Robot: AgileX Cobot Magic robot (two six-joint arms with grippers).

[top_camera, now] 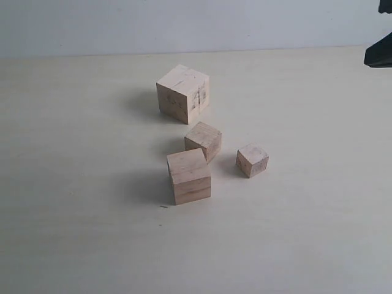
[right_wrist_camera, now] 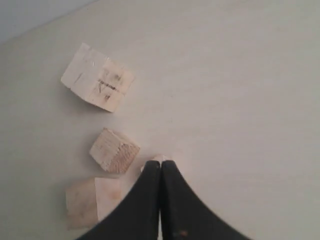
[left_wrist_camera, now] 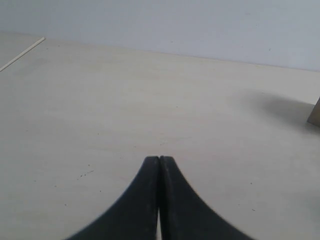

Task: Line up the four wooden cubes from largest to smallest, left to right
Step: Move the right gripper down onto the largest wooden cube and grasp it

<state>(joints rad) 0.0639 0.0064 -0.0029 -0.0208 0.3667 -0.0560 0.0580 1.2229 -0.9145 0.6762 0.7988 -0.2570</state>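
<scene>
The four wooden cubes stand loosely grouped on the pale table. The largest cube [top_camera: 182, 93] [right_wrist_camera: 98, 76], smudged dark, is farthest back. In front of it sit a smaller cube [top_camera: 203, 141] [right_wrist_camera: 114, 150] and the second-largest cube [top_camera: 189, 176] [right_wrist_camera: 92, 201]. To their right is the smallest cube [top_camera: 252, 160], of which only a pale corner [right_wrist_camera: 158, 158] peeks past my right gripper's tips. My right gripper [right_wrist_camera: 160, 163] is shut and empty, well above the cubes. My left gripper [left_wrist_camera: 159, 159] is shut and empty over bare table, out of the exterior view.
A dark part of the right arm [top_camera: 380, 52] shows at the exterior view's top right edge. A cube's edge [left_wrist_camera: 316, 114] and its shadow show at the side of the left wrist view. A pale wall [top_camera: 184, 24] runs behind the table.
</scene>
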